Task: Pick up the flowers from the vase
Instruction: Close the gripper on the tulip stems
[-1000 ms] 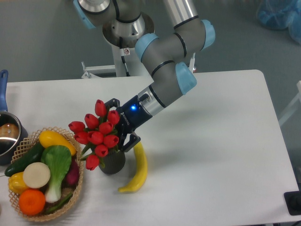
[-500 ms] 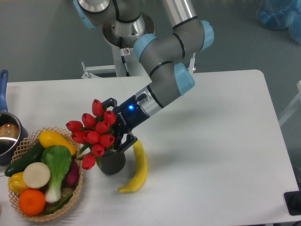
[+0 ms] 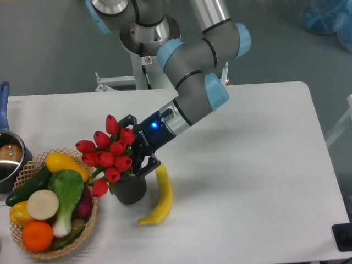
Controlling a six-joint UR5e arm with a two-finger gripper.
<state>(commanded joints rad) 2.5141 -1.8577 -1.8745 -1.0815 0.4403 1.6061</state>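
Gripper [image 3: 133,147] has its fingers reaching into the flowers [image 3: 107,155] from the right; blooms hide the contact, but it is open, not gripping. I note the bunch leaning left, stems seated in the vase [image 3: 130,188]. Risk, in my judgement: a slanted pull drags the vase over or slips off the stems. Close by I see the banana [image 3: 159,197] near the vase's right side and the basket [image 3: 82,231] just left. Open room lies upward and across the table [image 3: 258,181] to the right.
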